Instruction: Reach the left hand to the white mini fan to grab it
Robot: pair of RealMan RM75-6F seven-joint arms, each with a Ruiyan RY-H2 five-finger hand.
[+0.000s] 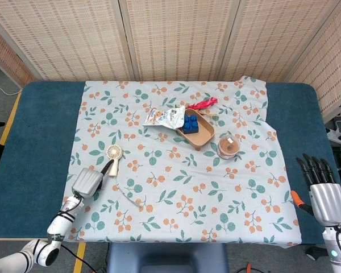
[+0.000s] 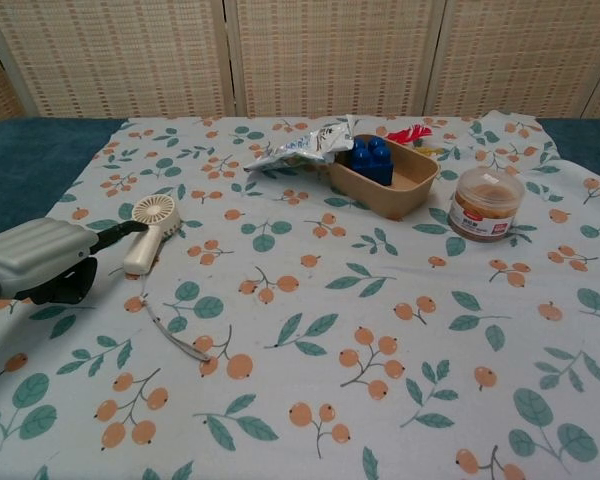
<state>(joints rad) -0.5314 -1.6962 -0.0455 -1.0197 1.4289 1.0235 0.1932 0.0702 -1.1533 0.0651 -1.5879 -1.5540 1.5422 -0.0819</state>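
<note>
The white mini fan (image 1: 113,157) (image 2: 148,231) lies flat on the flowered cloth at the left, round head toward the back, handle pointing to the front. My left hand (image 1: 90,180) (image 2: 42,260) hovers just left of and in front of the handle, its dark fingertips (image 2: 123,230) close beside the fan; contact is unclear. Nothing is held in it and its fingers point toward the fan. My right hand (image 1: 321,190) stands at the far right edge over the blue mat, fingers straight and apart, empty.
A thin cord (image 2: 175,340) lies on the cloth in front of the fan. Further back sit a snack bag (image 1: 166,116), a tan tray (image 1: 203,135) with blue blocks (image 1: 190,123), a red wrapper (image 1: 203,103) and a clear round tub (image 1: 229,147).
</note>
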